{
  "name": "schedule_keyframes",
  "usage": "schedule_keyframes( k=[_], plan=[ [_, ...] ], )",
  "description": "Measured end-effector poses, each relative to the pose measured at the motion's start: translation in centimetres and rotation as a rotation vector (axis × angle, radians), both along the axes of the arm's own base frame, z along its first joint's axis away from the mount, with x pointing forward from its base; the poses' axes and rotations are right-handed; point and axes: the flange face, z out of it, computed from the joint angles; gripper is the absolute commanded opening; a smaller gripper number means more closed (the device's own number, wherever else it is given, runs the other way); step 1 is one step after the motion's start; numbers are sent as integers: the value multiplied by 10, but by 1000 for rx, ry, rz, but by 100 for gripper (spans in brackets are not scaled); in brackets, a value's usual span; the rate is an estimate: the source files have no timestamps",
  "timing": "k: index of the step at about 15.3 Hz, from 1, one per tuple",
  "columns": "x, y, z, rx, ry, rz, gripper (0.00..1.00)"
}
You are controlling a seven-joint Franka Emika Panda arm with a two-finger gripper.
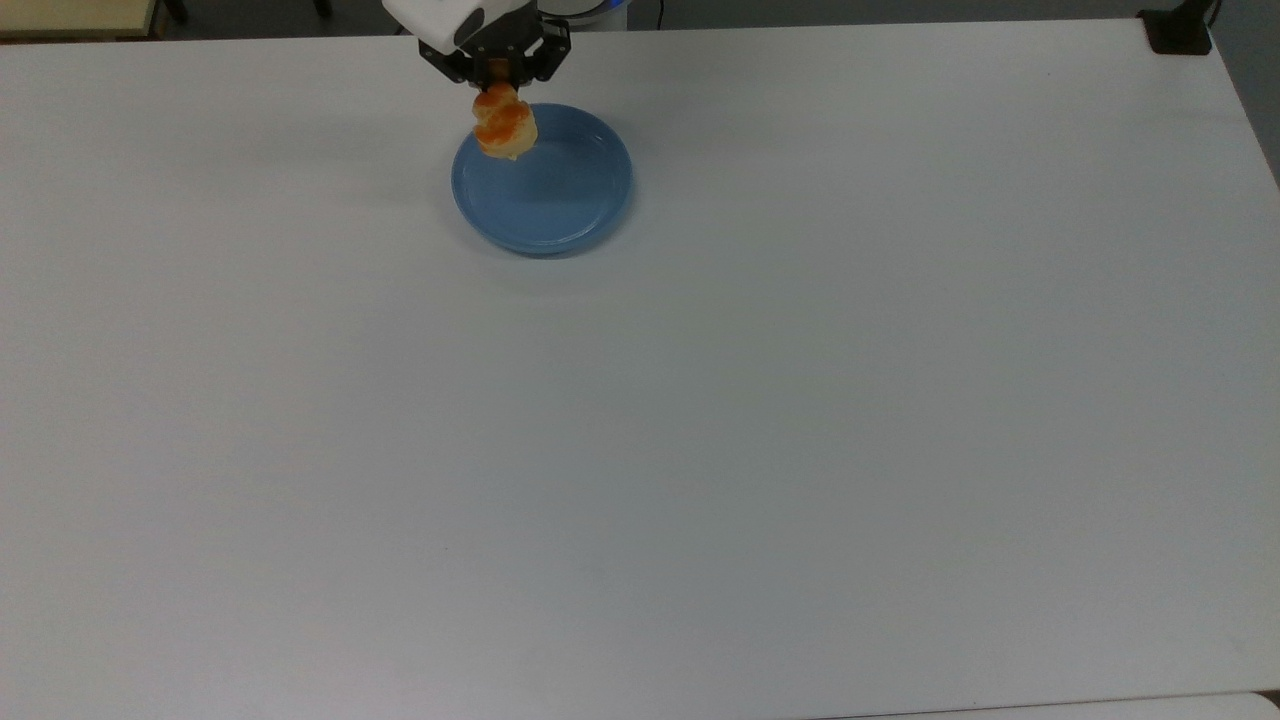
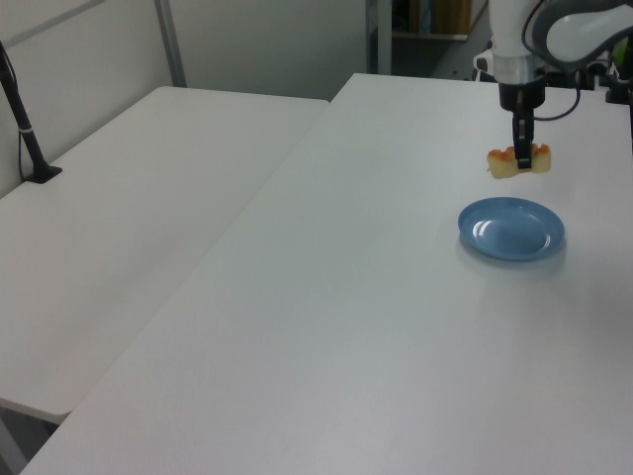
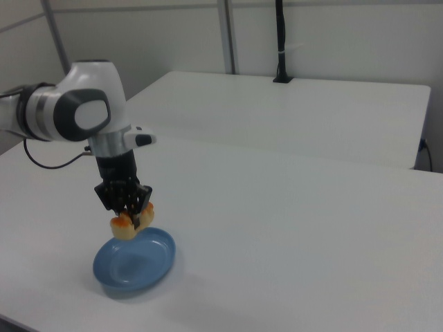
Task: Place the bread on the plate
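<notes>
The bread [image 1: 505, 127], a small pale loaf with orange-brown bumps, hangs in the air with my gripper [image 1: 497, 88] shut on its middle. In the top view it overlaps the upper left part of the round blue plate [image 1: 560, 195]. The left view has the bread [image 2: 520, 162] held above the far side of the plate [image 2: 511, 229], well clear of it. Seen from the right view, the bread [image 3: 130, 224] sits in the gripper [image 3: 133, 215] just over the plate [image 3: 135, 265], whose rim lies flat on the white table.
The white table [image 1: 700, 420] stretches wide and bare around the plate. A second white table [image 2: 129, 198] adjoins it at the left view's left, with a black post [image 2: 25, 129] on it. A black clamp [image 1: 1178, 30] sits at the top view's upper right corner.
</notes>
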Motion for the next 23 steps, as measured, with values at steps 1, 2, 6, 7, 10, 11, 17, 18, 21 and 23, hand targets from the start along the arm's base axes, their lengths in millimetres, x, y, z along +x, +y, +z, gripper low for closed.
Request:
schedule_keyframes(
  k=[1, 2, 6, 7, 10, 11, 17, 18, 21, 23],
  plan=[
    [-1, 1, -8, 1, -9, -11, 10],
    [-2, 1, -17, 2, -20, -19, 10],
    [-4, 15, -59, 9, -77, -47, 11],
    [-3, 18, -71, 11, -85, -54, 13],
    [2, 27, -102, 13, -80, -77, 74],
    [3, 28, -112, 12, -73, -91, 100],
    [6, 26, -117, 10, -66, -113, 100],
    [6, 26, -115, 8, -59, -116, 100],
    [12, 22, -98, -3, -18, -128, 100],
    [20, 19, -74, -9, -11, -142, 100]
  ],
)
